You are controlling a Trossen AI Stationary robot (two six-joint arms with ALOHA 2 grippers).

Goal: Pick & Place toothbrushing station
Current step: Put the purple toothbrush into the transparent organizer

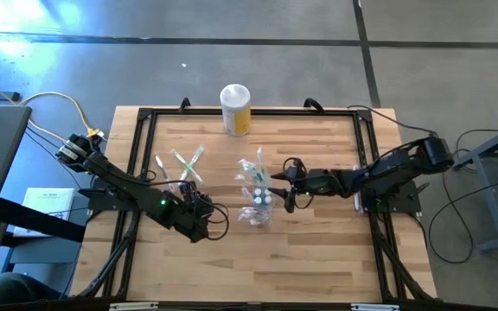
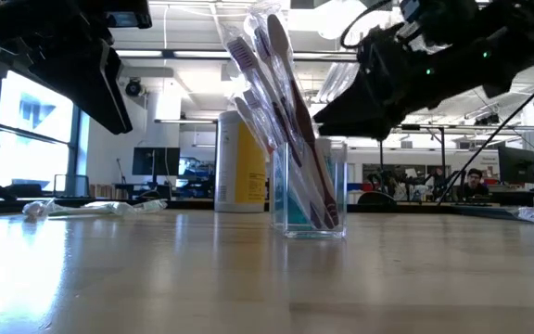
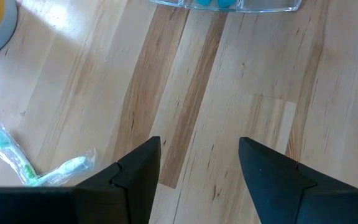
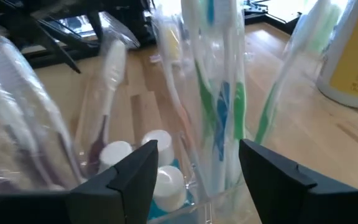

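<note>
The small clear cup (image 1: 258,211) stands upright on the wooden table, near its middle. Several wrapped toothbrushes (image 1: 253,175) stick up out of the cup (image 2: 309,199), their lower ends inside it and their tops leaning (image 2: 265,74). My right gripper (image 1: 285,185) hovers open just to the cup's right, a little above its rim. In its wrist view (image 4: 197,149) the toothbrushes (image 4: 219,118) stand just beyond the finger gap. My left gripper (image 1: 210,210) waits open to the cup's left, aimed down at bare wood (image 3: 199,146) short of the cup.
More wrapped toothbrushes (image 1: 184,166) lie flat on the table, far-left of the cup (image 3: 36,171). A yellow canister with a white lid (image 1: 235,108) stands at the far edge. A black frame (image 1: 145,117) borders the table. Bare wood lies toward the near edge.
</note>
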